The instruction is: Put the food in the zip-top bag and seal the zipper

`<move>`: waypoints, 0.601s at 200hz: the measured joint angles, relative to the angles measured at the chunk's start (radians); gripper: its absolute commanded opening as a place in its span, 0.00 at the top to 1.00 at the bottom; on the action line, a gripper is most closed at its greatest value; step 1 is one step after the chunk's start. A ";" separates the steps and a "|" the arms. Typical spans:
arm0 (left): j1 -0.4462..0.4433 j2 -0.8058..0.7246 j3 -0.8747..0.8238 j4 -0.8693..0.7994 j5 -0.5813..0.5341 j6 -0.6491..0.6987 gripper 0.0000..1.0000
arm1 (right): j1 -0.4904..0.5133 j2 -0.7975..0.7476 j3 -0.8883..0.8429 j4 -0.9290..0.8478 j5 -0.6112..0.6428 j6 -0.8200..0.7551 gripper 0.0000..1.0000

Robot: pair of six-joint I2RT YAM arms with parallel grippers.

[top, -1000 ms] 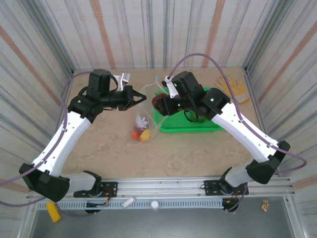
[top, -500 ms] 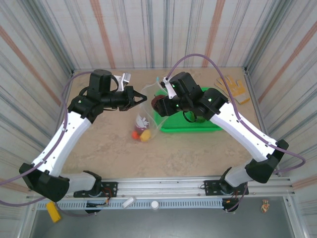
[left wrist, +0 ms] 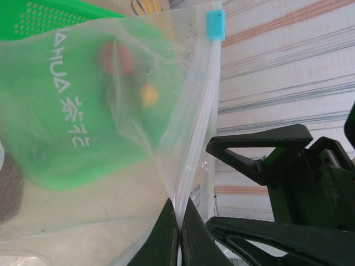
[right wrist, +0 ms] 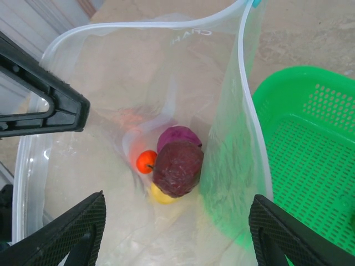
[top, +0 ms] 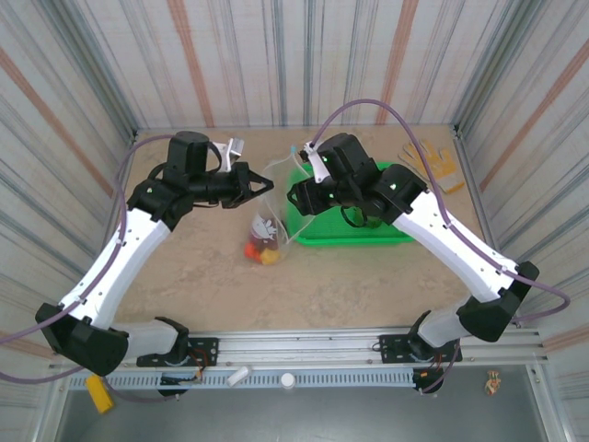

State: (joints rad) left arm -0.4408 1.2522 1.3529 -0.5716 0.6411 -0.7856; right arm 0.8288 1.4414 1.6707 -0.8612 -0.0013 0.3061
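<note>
You are pinching the zip-top bag [right wrist: 111,72], just beside the green basket [right wrist: 310,144], by its unsealed zipper [left wrist: 198,111] in the clamped left pincer [left wrist: 178,221], while the right pincer [right wrist: 176,202] is hovering spread wide, empty, above several food pieces [right wrist: 177,166] inside; sealing is awaiting you.

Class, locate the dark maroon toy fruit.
Right wrist view: the dark maroon toy fruit lies inside the clear plastic zip-top bag, beside a magenta one, left of the green mesh basket.

Left wrist view: zip-top bag [left wrist: 83,183] film blurring red food [left wrist: 116,58] and yellow food [left wrist: 148,95]. Dark maroon food [right wrist: 178,167] hiding most of yellow one beneath. Green basket [right wrist: 310,149] running off right wrist view's edge.
</note>
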 measured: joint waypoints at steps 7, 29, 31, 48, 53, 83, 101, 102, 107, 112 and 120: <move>0.000 -0.002 -0.004 0.000 -0.003 0.000 1.00 | -0.005 -0.005 0.001 0.000 -0.002 0.000 0.32; 0.000 -0.003 -0.013 0.000 -0.008 0.003 1.00 | -0.045 -0.029 0.002 0.007 -0.014 0.002 0.36; 0.000 -0.003 -0.014 0.000 -0.008 0.003 1.00 | -0.054 -0.032 0.002 0.007 -0.016 0.002 0.37; -0.003 -0.008 -0.024 0.000 -0.012 0.004 1.00 | -0.135 -0.055 -0.002 0.014 -0.026 0.028 0.39; -0.005 -0.008 -0.025 0.000 -0.014 0.004 1.00 | -0.167 -0.066 -0.011 0.025 -0.032 0.037 0.40; -0.019 -0.010 -0.025 0.000 -0.014 0.011 1.00 | -0.360 -0.145 -0.150 0.092 -0.048 0.103 0.38; -0.019 -0.014 -0.026 0.000 -0.014 0.019 1.00 | -0.431 -0.148 -0.243 0.117 -0.051 0.115 0.34; -0.019 -0.014 -0.027 0.000 -0.014 0.019 1.00 | -0.434 -0.146 -0.249 0.120 -0.051 0.115 0.34; -0.019 -0.017 -0.028 0.001 -0.014 0.022 1.00 | -0.444 -0.134 -0.268 0.123 -0.046 0.115 0.33; -0.019 -0.019 -0.029 0.002 -0.014 0.023 1.00 | -0.452 -0.118 -0.284 0.125 -0.041 0.116 0.33; -0.019 -0.023 -0.034 0.005 -0.014 0.026 1.00 | -0.460 -0.087 -0.304 0.130 -0.034 0.112 0.32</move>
State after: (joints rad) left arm -0.4603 1.2289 1.3190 -0.5671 0.6273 -0.7601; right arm 0.3687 1.3540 1.3670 -0.7315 -0.0353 0.4179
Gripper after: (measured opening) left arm 0.052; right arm 0.668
